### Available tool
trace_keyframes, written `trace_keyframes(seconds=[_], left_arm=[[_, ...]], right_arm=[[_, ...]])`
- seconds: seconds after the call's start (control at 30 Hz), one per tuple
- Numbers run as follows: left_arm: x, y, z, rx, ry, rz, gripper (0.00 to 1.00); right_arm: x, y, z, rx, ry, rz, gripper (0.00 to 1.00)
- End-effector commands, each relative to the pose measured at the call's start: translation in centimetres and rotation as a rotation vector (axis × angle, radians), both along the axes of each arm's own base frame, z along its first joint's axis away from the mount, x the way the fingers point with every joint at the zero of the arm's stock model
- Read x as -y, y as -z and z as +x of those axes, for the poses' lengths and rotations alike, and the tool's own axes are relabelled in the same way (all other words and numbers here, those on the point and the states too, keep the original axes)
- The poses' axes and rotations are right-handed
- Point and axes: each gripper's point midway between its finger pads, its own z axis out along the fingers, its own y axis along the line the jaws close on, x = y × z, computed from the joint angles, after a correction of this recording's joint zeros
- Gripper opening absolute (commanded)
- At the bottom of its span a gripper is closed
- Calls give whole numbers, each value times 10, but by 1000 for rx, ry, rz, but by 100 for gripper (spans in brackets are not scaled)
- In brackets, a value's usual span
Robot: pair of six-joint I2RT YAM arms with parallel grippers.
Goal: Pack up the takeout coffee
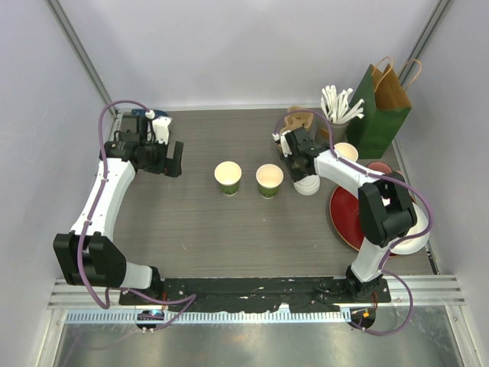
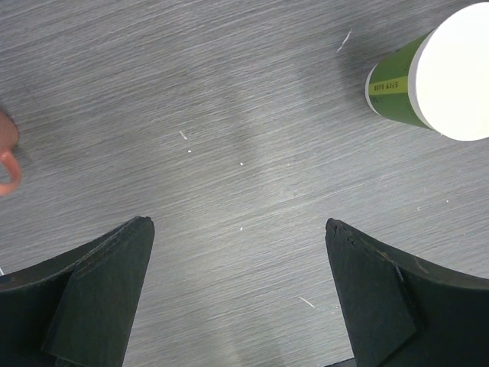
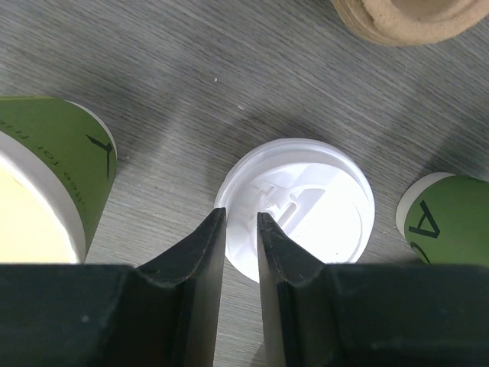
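Left wrist view: green cup [image 2: 432,76] is cut off by the right edge. An orange-pink object [image 2: 6,164] at the left edge is blurred and unidentifiable.

Right wrist view: the near rim of the white lid [image 3: 321,206] is hidden behind the right gripper [image 3: 241,215]; contact cannot be determined. A brown object [image 3: 405,19] is cut off by the top edge.

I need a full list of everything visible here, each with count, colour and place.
open paper cups: two, dark green, cream inside, table middle, side by side
plastic lids: stack, number unclear, white, right of the cups
further green cup: one seen, right of the lids
plate: one, red, right side
dish: one, white, near right edge, partly hidden
paper bag: one, green, far right corner
straws or stirrers: bundle, white, beside the bag
cardboard piece: one, brown, behind the lids
table: one, grey wood grain
left gripper: one, black, open, over the table left of the cups
right gripper: one, black, jaws narrow astride the top lid's rim
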Motion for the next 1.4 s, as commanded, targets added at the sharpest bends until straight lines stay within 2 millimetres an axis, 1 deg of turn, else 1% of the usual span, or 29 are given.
trace_keyframes(seconds=[0.0, 0.17, 0.3, 0.37, 0.4, 0.57, 0.6, 0.7, 0.8, 0.93, 1.13, 1.2, 1.3, 1.33, 1.37], left_arm=[[3, -5, -3, 8, 30, -21, 100], [7, -4, -5, 1, 45, -36, 100], [12, -4, -8, -9, 69, -58, 100], [12, -4, -8, -11, 70, -57, 100], [12, -3, -8, -14, 70, -57, 100], [13, -4, -8, -12, 76, -62, 100], [13, -3, -8, -14, 76, -60, 100], [13, -3, -8, -15, 76, -62, 100], [13, -3, -9, -16, 75, -61, 100], [13, -3, -9, -15, 75, -61, 100], [12, -3, -9, -11, 76, -57, 100], [13, -3, -10, -13, 75, -59, 100], [13, -3, -10, -13, 74, -60, 100], [13, -3, -10, -13, 75, -59, 100], [13, -3, -10, -13, 75, -59, 100]], right_arm=[[-3, -8, 11, 64, -16, -1, 29], [-10, -4, 8, 85, -65, -20, 30], [-5, -2, 10, 94, -51, -45, 30], [-4, -2, 10, 96, -49, -48, 28], [-5, -3, 11, 103, -50, -46, 26], [-1, -5, 10, 108, -48, -60, 21], [-2, -4, 10, 110, -50, -62, 15], [-2, -9, 11, 120, -51, -53, 5], [-4, -15, 9, 126, -54, -42, 1], [-1, -21, 9, 140, -41, -47, 1], [0, -38, 8, 175, -9, -16, 1], [-1, -41, 7, 181, -7, -5, 1], [2, -38, 3, 172, 11, -5, 1], [4, -37, 3, 170, 26, -11, 3], [7, -34, 1, 170, 43, -17, 10]])
